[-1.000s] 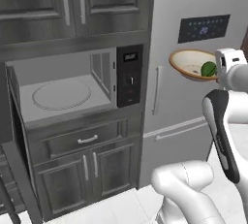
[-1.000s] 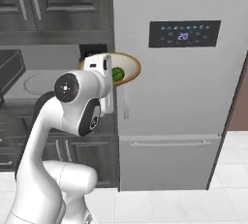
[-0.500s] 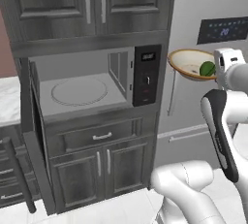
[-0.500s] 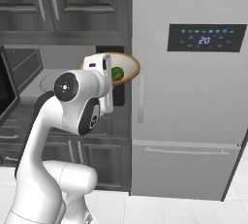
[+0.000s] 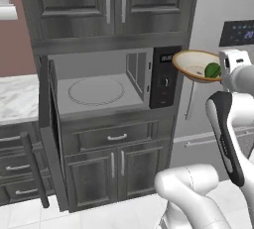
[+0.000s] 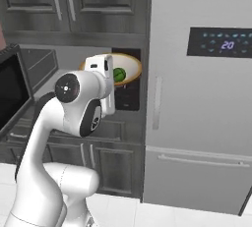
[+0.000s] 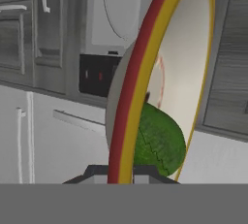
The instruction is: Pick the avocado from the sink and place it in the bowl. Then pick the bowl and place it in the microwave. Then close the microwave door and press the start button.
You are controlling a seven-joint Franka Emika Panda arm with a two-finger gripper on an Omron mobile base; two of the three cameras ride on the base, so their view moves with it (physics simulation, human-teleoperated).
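Since the earlier frames the whole scene has slid rightward in both base views, so the camera moved. The microwave [image 5: 106, 86] now sits mid-frame in the left base view, its microwave door [image 5: 52, 129] swung open at the left. The gripper [image 7: 120, 172] clenches the bowl [image 5: 197, 65] by its rim, avocado [image 5: 213, 70] inside, at right. The fridge display [image 6: 222, 43] reads "20".

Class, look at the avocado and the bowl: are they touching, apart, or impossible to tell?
Touching. In the hand view the avocado lies against the bowl's cream inside wall, with no gap between them; the left base view also shows it sitting inside.
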